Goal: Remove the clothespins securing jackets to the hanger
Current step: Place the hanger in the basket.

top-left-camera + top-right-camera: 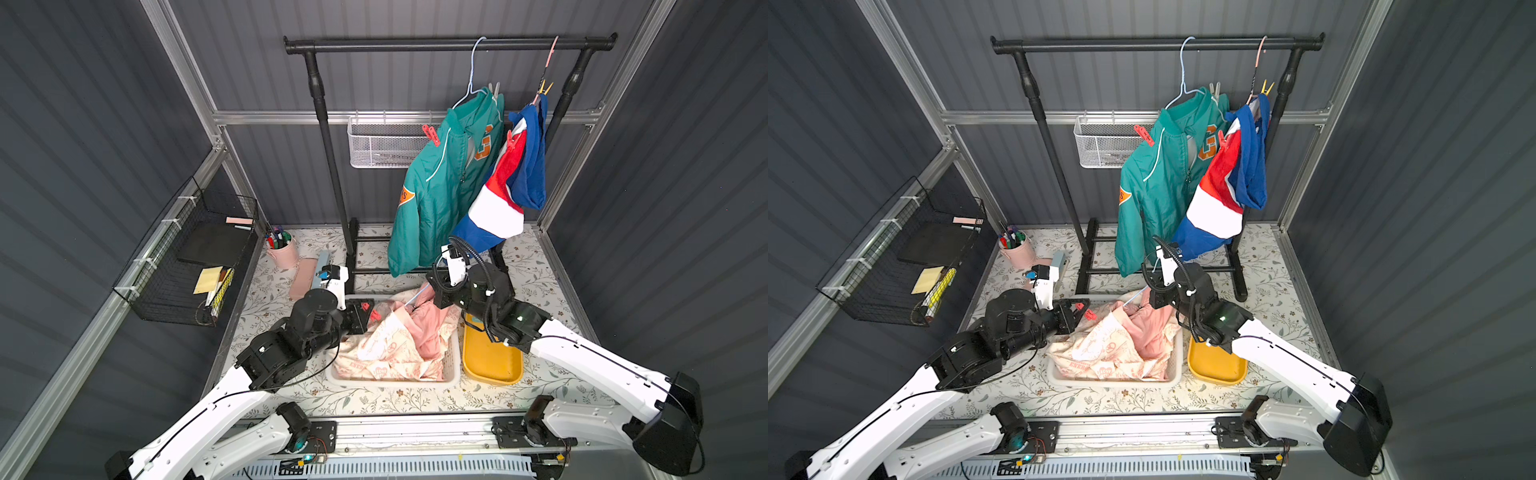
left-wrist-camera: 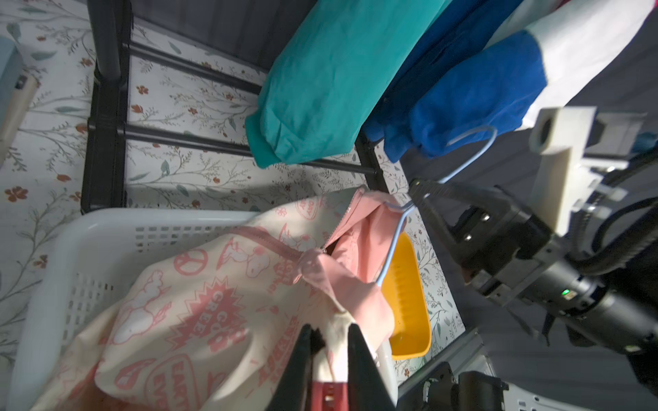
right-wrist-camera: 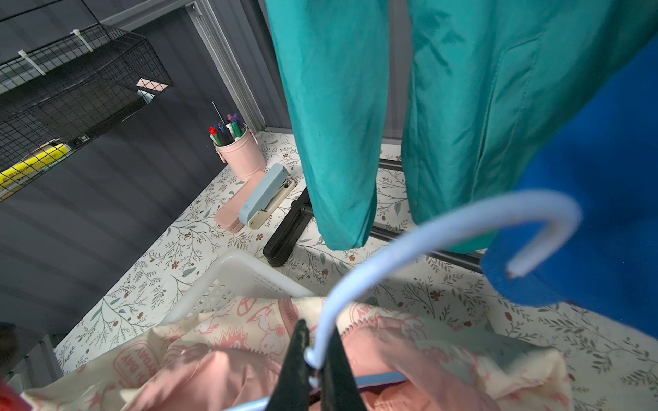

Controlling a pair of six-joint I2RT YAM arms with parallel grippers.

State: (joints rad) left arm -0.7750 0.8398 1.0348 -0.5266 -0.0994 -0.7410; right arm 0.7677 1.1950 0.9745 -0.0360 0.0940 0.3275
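The red plastic clothespin (image 1: 374, 314), on the cream-and-pink printed jacket (image 1: 390, 345) in the white plastic basket (image 1: 453, 361) in a top view, sits squeezed between the left jaws in the left wrist view, while the right wrist view shows the right jaws pinching the pale blue wire hanger (image 3: 445, 223), so a full squeeze before pulling seems best.

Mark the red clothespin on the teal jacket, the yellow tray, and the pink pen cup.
red clothespin (image 1: 431, 135): in a top view, mid-body.
yellow tray (image 1: 490, 361): in a top view, its bare floor.
pink pen cup (image 3: 242, 153): right wrist view, its side wall.
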